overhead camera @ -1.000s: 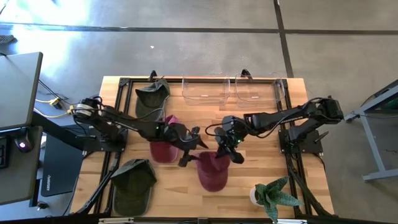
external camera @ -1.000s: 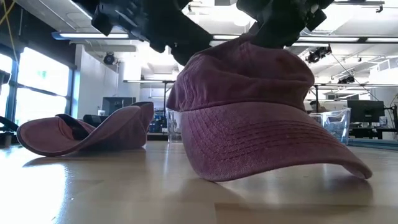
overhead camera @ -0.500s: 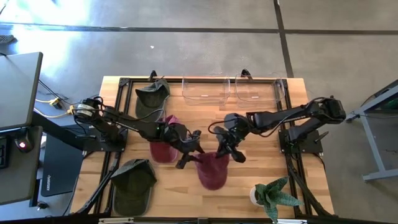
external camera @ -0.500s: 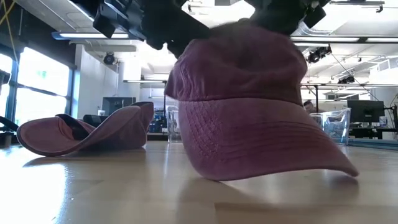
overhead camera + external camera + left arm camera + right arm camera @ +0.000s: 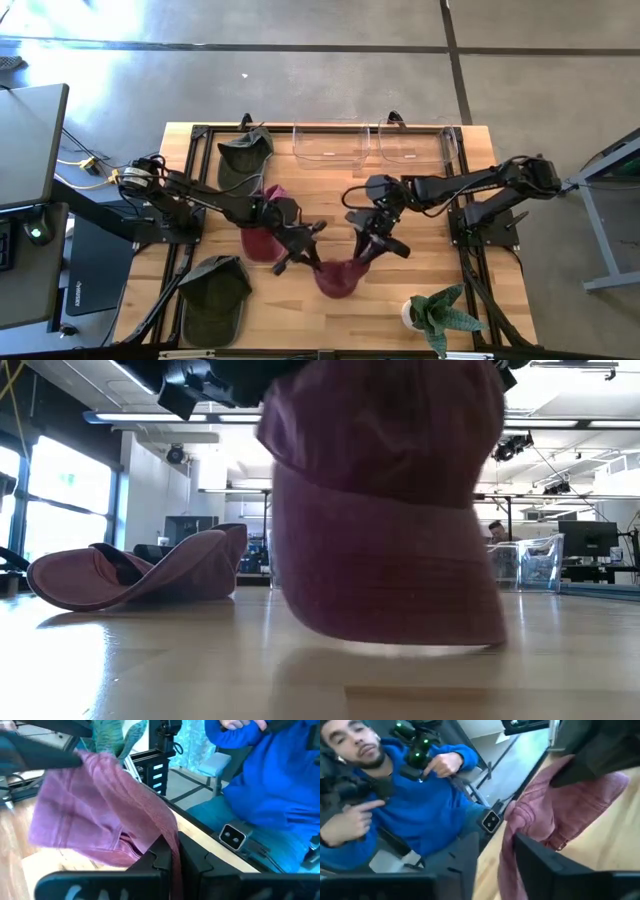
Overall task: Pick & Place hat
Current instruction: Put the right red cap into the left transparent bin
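A maroon hat [image 5: 338, 278] hangs at the table's middle front, crown up and brim down [image 5: 390, 595]; whether the brim's lower edge touches the wood I cannot tell. My left gripper [image 5: 308, 256] is shut on the hat's left side. My right gripper [image 5: 373, 246] stands open at the hat's right side, with a fold of the crown [image 5: 509, 842] between its fingers. A second maroon hat [image 5: 262, 240] lies upside down on its crown under my left arm. My left gripper pinches a fold of the hat's crown edge [image 5: 172, 845] between its two fingers, coming slanting down from the table's left. The hat hangs below the fingers, brim lowest. My right gripper: I cannot tell whether its open fingers [image 5: 545, 865] touch the cloth.
Two green hats lie at the far left [image 5: 245, 155] and near left [image 5: 213, 297]. Two clear bins [image 5: 325, 145] [image 5: 415, 145] stand at the far edge. A potted plant [image 5: 440, 315] is at the near right. A person in blue [image 5: 270, 775] sits at the table's near side.
My left gripper has moved toward the hat's left side and shut on it. My right gripper has opened. The hat has been raised and tipped: its crown has gone up and its brim, which lay forward on the table, now points down.
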You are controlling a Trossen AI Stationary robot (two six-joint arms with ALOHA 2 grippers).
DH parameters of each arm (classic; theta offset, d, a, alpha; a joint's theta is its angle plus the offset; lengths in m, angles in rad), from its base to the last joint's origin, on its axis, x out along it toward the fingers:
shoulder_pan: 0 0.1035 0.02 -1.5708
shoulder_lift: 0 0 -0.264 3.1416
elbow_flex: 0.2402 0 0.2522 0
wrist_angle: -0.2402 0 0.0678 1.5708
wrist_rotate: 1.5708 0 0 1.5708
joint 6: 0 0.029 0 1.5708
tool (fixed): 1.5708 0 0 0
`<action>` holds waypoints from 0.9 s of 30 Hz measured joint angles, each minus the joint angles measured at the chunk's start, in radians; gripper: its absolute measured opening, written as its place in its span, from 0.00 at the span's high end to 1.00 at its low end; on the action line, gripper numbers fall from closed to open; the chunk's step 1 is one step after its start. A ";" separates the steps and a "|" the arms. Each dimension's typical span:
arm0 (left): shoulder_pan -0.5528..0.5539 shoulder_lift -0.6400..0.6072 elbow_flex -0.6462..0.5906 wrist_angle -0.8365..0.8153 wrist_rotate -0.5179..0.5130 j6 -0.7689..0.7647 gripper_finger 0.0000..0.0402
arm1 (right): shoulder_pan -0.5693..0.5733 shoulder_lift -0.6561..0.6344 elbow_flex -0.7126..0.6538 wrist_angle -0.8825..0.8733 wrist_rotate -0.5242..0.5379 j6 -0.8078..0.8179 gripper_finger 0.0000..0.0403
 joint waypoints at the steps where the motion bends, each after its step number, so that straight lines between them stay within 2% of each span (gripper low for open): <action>1: 0.000 0.000 0.000 0.000 -0.001 0.000 0.96 | 0.000 -0.001 0.000 -0.015 0.035 0.004 0.62; 6: 0.000 0.000 0.000 0.000 -0.003 0.000 0.99 | 0.030 -0.001 0.000 -0.137 0.199 -0.082 0.49; 11: 0.000 0.000 0.000 -0.002 -0.024 0.000 0.99 | 0.102 -0.001 0.000 -0.173 0.210 -0.154 0.47; 15: 0.000 0.000 0.000 -0.015 -0.044 -0.001 1.00 | 0.145 -0.001 0.000 -0.182 0.218 -0.180 0.54; 20: 0.000 -0.020 0.001 -0.014 -0.021 -0.001 1.00 | 0.147 -0.001 0.000 -0.162 0.020 -0.217 0.71; 24: 0.000 -0.020 0.001 -0.020 0.004 -0.001 1.00 | 0.135 -0.001 0.000 -0.083 0.047 -0.169 0.80; 27: -0.001 -0.020 0.001 -0.016 0.010 -0.001 1.00 | 0.106 -0.001 0.000 -0.064 0.073 -0.104 0.80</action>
